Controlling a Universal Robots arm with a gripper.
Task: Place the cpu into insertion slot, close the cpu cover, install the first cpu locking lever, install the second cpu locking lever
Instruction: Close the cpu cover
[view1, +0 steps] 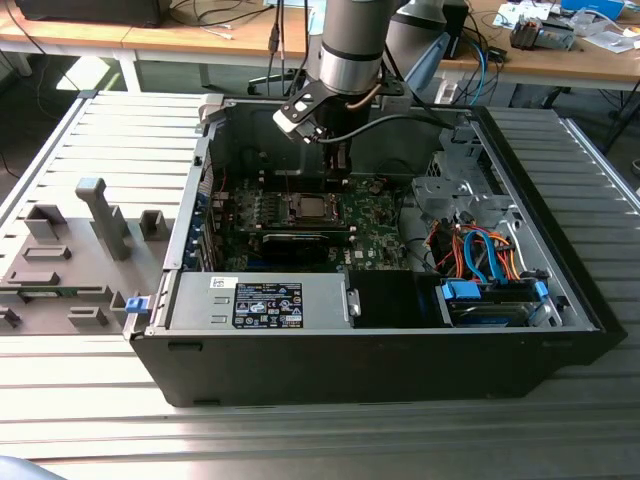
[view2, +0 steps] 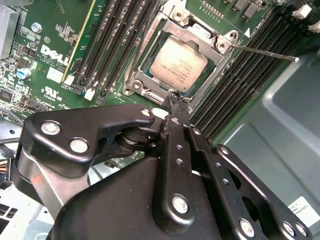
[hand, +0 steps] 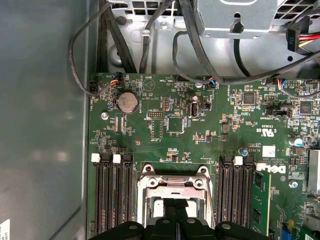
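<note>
**Desk:** The cpu (view2: 179, 63), where is it on your screen?

**Me:** I'll go from the big things down. The computer case (view1: 380, 350) lies open on the slatted table (view1: 90, 400). In the exterior view I have the arm (view1: 352, 45) reaching down into it. The green circuit board (hand: 200, 130) is mounted inside the case. On it, the insertion slot (view2: 131, 89) sits between two banks of long black memory slots (view2: 107, 40). The cpu lies flat in that slot, silver top up.

**Desk:** And the cpu cover?

**Me:** The cpu cover (view2: 142, 55) looks folded down around the chip, with the metal top showing through its window. From this angle I can't swear it is fully seated. One thin locking lever (view2: 265, 53) sticks out free over the memory slots.

**Desk:** The claw?

**Me:** My gripper (view2: 173, 100) is pinched closed, its tips right by the socket's rim, beside the cpu. In the first wrist view the two fingers (hand: 169, 220) stand side by side, touching, over the socket frame.
</note>
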